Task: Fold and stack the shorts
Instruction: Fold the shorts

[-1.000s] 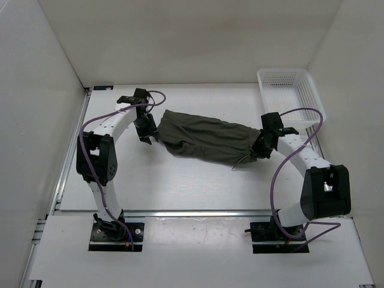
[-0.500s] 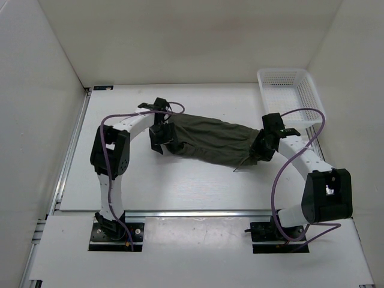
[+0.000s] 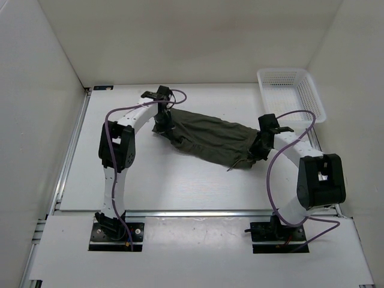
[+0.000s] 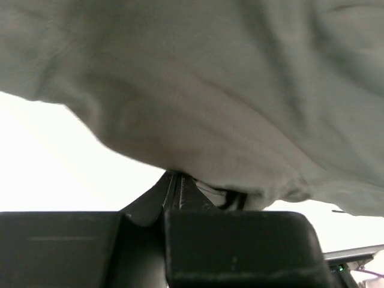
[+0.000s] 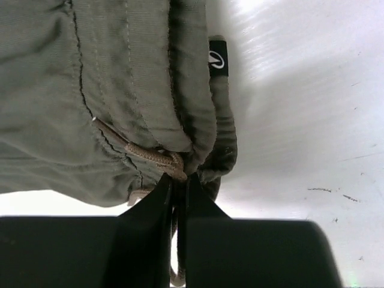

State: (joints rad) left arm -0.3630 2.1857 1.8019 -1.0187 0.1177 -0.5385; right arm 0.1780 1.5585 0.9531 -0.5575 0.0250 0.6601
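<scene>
A: Where do the shorts [image 3: 210,135] lie just now?

B: Across the middle of the bench [image 3: 168,186], strung slantwise between the two arms; the white basket [image 3: 291,90] stands well apart, at the far right corner.

A: And the grips?

B: The left pincer [image 3: 163,119] is closed on a fold of cloth at the far left end; its wrist view shows the fingers pinched together with fabric bunched over them; the right pincer [image 3: 258,150] is closed on the edge of the waistband [image 5: 120,90], right at the knot of the drawstring [image 5: 147,155].

A: So what does the step want?

B: I judge it a fold with both ends held; the arms should travel together, so the cloth is taut but not wrenched; lift only enough for the middle to clear the bench, else it drags and wrinkles.

A: Any worry?

B: The right hold looks thin; it may have more cord than cloth, and a cord can slide out; pull gently there. The left hold is a wad; whether one layer or several is pinched I cannot tell. Lay the edge down flat and square before either pincer opens.
</scene>
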